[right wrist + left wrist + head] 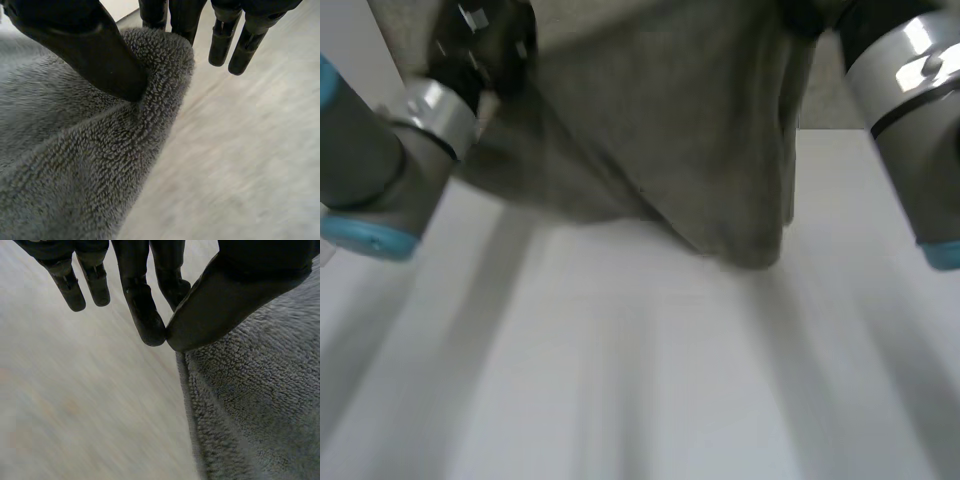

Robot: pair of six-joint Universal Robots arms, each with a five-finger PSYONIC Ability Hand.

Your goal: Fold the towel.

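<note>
Your left hand (225,300) and right hand (85,50) hold the grey towel (660,150) over the white table (640,390).
Each pinches 1 upper corner, thumb against fingers, left and right, likely so the cloth hangs flat for your fold.

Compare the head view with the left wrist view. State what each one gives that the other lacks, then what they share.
The head view gives the whole setup: the left arm and right arm with the grey towel hanging spread between them over the white table, its lower end drooping to a point. The left wrist view gives the grip: the left hand pinches the towel's edge between thumb and a fingertip, with the other fingers straight. It also shows the looped pile. Both show the towel and the left hand.
</note>
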